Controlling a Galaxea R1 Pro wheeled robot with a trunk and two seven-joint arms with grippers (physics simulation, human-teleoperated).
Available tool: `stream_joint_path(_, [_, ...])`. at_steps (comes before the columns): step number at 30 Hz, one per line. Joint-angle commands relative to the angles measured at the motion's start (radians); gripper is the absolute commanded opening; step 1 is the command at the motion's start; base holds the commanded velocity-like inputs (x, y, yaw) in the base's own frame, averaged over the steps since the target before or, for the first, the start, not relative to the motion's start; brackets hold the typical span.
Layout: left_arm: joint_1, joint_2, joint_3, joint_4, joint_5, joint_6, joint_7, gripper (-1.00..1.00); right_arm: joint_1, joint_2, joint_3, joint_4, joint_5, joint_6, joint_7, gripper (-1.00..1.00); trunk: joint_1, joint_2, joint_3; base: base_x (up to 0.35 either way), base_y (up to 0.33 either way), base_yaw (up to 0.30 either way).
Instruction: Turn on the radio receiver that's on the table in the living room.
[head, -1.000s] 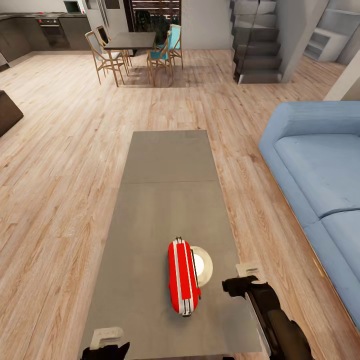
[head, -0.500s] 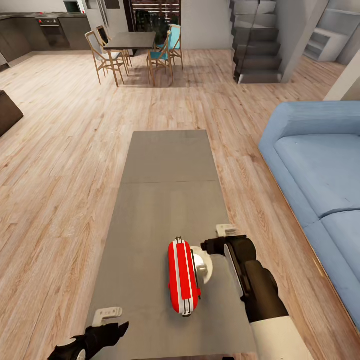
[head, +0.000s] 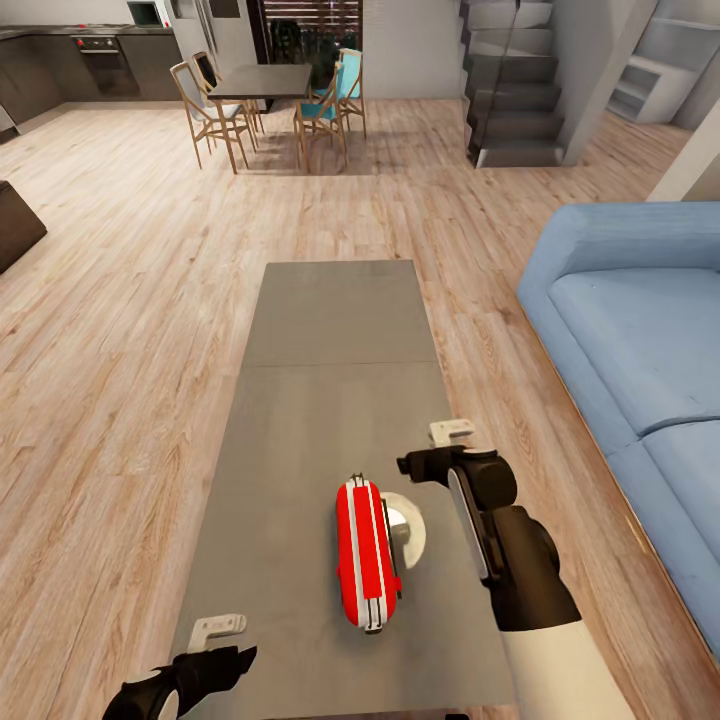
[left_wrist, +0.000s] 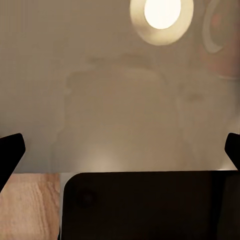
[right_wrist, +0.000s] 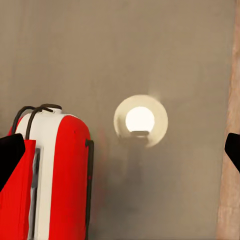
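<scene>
Radio receiver, glossy red with white stripes, on matte grey table (rectangular), right gripper beside it, seemingly open.

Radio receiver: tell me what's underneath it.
The radio receiver stands on the grey table, beside a round lamp reflection. The tabletop directly beneath it is covered.

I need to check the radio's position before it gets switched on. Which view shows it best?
The head view: the whole red radio receiver stands on the grey table, beside the right pincer. The right wrist view shows one end, cropped. The left wrist view gives a faint reddish reflection at most.
</scene>
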Motion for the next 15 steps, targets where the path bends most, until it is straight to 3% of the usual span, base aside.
stream_joint_path(1, [0.0,0.0,0.0,0.0,0.0,0.0,0.0,1.0,0.0,0.0,0.005,0.003,-0.001,0.0,-0.001,1.0,0.0,0.0,0.0,0.0,0.0,0.0])
stream_joint_path(5, [0.0,-0.001,-0.001,0.001,0.0,0.0,0.0,1.0,0.0,0.0,0.038,0.028,-0.012,0.0,-0.002,1.0,0.0,0.0,0.0,0.0,0.0,0.0])
stream_joint_path(8, [-0.001,-0.001,0.0,0.001,0.0,0.0,0.0,1.0,-0.018,0.0,0.073,0.112,-0.043,0.0,-0.004,1.0,0.0,0.0,0.0,0.0,0.0,0.0])
stream_joint_path(10, [0.0,-0.001,-0.001,0.001,0.0,0.0,0.0,1.0,-0.046,0.0,0.093,0.2,-0.094,0.0,-0.007,1.0,0.0,0.0,0.0,0.0,0.0,0.0])
stream_joint_path(15, [0.0,-0.002,-0.001,0.001,0.0,0.0,0.0,1.0,-0.061,0.0,0.129,0.278,-0.175,0.0,-0.012,1.0,0.0,0.0,0.0,0.0,0.0,0.0])
